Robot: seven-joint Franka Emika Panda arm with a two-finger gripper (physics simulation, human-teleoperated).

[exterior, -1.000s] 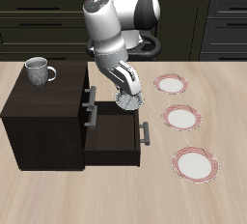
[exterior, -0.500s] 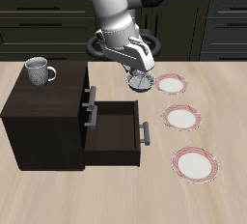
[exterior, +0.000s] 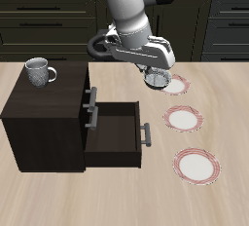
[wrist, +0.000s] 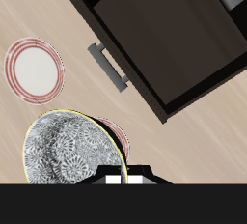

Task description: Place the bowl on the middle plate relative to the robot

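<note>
Since a second ago you have lifted the bowl (exterior: 158, 79) away from the open drawer (exterior: 115, 132) of the dark cabinet (exterior: 44, 108) and swung it across toward the row of three plates. It now hangs in the air, carried by the gripper (exterior: 156, 74), over or just short of the farthest-back plate (exterior: 176, 85), which it partly hides in the exterior view. The extraction step is done; the carry is well under way, but the bowl is not yet above its target.

The middle plate (exterior: 183, 119) lies bare, nearer the table's front edge than the bowl, with the third plate (exterior: 195, 165) nearer the front again. You need to bring the load further over the farthest-back plate before lowering.

The arm reaches out from its base over the table, the forearm angled down and the wrist pointing the fingers roughly downward. In the wrist view the bowl (wrist: 69, 149) sits directly under the camera, its rim pinched between the closed fingers; the fingertips themselves are largely hidden, so I judge the grip secure but cannot confirm its depth. The mug (exterior: 39, 70) stands untouched on the cabinet top.
</note>
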